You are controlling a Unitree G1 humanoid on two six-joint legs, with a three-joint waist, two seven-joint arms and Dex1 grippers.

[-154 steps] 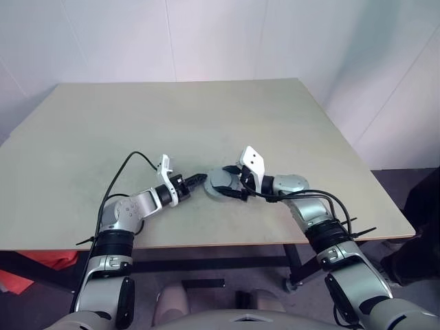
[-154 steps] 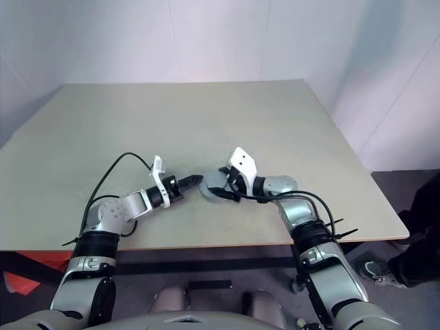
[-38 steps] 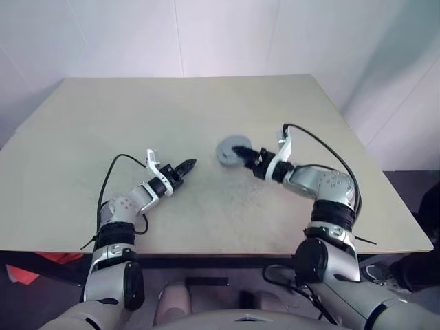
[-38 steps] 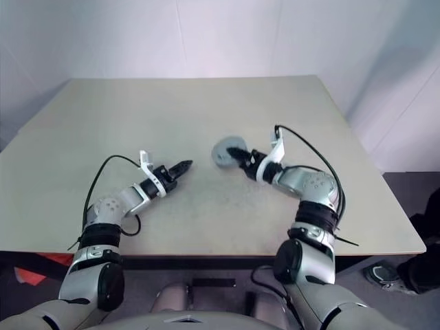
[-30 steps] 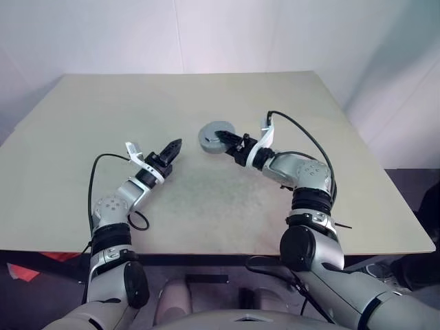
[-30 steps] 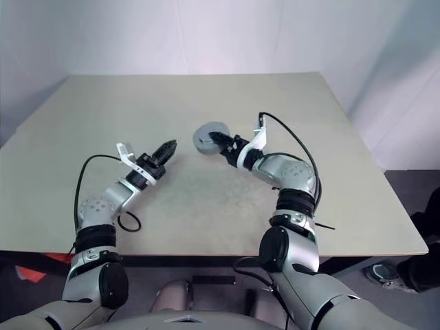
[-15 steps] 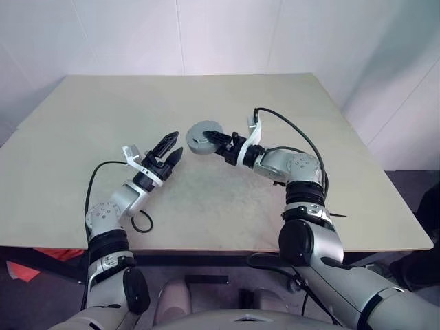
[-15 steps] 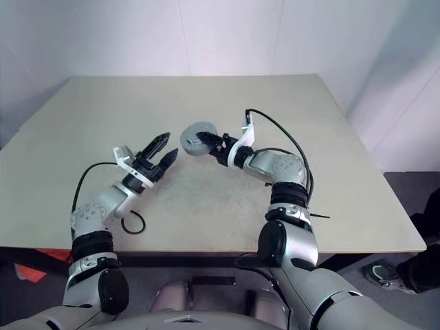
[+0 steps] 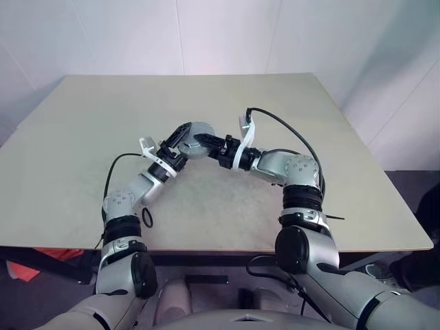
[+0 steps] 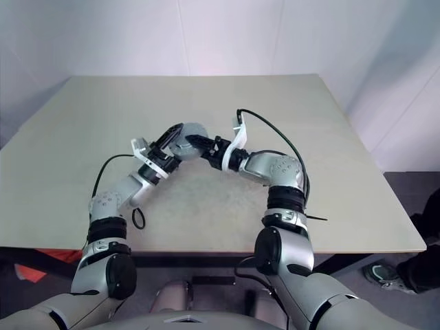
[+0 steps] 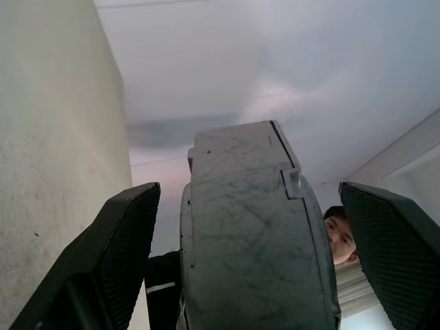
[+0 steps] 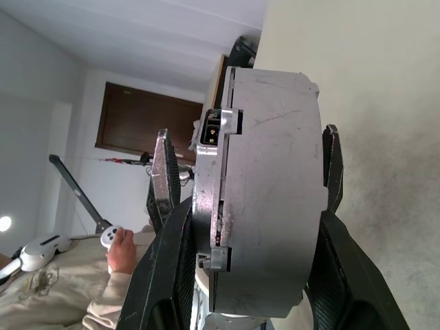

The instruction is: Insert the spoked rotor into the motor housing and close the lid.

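Note:
The motor housing, a thick grey round puck, is held off the table with my right gripper shut on it, one finger on each flat face. A thin grey plate, the lid, sits against one face of the puck. My left gripper is open and straddles the same puck from the opposite side; its fingers stand apart from the puck's edge. The spoked rotor is hidden.
The beige table stretches behind and to both sides of the arms. A black cable loops over my right forearm. A person holding a white controller is beyond the table, seen in the right wrist view.
My left gripper has opened and swung right until its fingers stand around the puck. My right gripper has brought the puck a little left and up, still gripped.

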